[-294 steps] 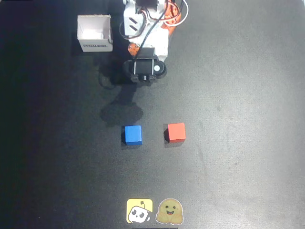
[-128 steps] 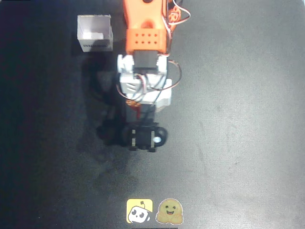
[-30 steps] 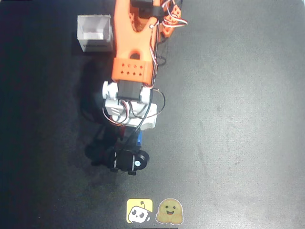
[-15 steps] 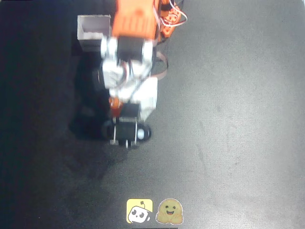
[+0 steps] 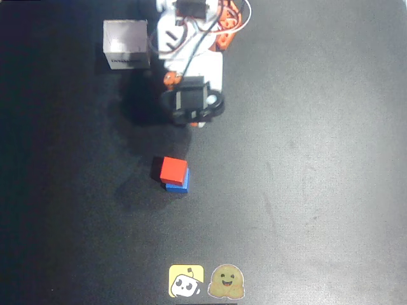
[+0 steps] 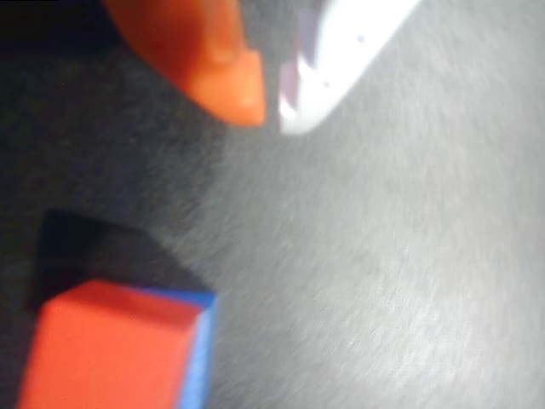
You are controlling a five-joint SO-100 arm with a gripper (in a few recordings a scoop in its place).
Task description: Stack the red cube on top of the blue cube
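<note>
Whole scene sits on a black table [image 5: 318, 159] with a matte, slightly grainy top. A small white box [image 5: 126, 43] is parked near the far edge. Way across from the box, at the near edge, two stickers sit side by side: a yellow robot sticker [image 5: 186, 281] and a smiley blob sticker [image 5: 227, 282]. Soft light, darker left of the box.

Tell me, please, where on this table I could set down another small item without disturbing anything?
The mat's right half is bare. So is the left strip below the white box. It is crowded around the gripper and the red cube sitting on the blue cube, and by the stickers.
</note>
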